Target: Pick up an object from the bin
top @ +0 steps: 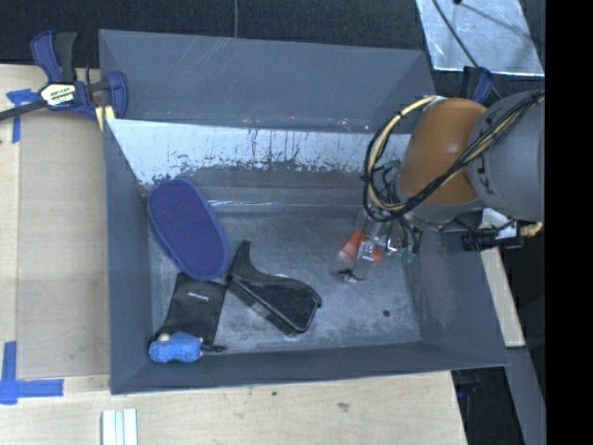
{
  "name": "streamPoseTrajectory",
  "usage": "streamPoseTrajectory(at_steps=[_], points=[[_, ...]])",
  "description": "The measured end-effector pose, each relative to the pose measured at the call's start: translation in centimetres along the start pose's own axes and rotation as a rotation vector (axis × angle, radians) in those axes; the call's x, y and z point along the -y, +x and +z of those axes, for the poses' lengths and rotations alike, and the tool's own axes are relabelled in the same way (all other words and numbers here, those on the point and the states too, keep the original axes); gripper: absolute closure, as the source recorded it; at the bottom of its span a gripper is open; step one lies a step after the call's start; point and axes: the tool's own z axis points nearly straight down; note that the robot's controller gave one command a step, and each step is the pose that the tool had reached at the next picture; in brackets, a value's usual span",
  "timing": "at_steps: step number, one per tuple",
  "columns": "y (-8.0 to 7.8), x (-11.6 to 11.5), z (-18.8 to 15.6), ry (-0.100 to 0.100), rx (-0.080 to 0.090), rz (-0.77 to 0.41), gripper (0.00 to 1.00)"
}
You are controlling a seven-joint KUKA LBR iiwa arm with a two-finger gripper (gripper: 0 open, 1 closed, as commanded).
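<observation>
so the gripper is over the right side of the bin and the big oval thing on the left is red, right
Not quite. The camera view shows the big oval thing on the left is blue, not red. The gripper is over the right side of the bin, as you say.

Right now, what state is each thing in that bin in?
Blue oval pad: lying at left, untouched.
Black scoop-shaped piece: lying mid-floor, beside the pad.
Black flat pouch: lying front left.
Small blue lump: in front-left corner, against the pouch.
Tool: low at right, apart from them all.
</observation>
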Motion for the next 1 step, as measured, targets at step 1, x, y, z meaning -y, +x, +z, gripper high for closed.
streamPoseTrajectory(at_steps=[1], points=[[-0.18, 0.05, -0.23, 0.0, 0.005, 0.0, 1.0]])
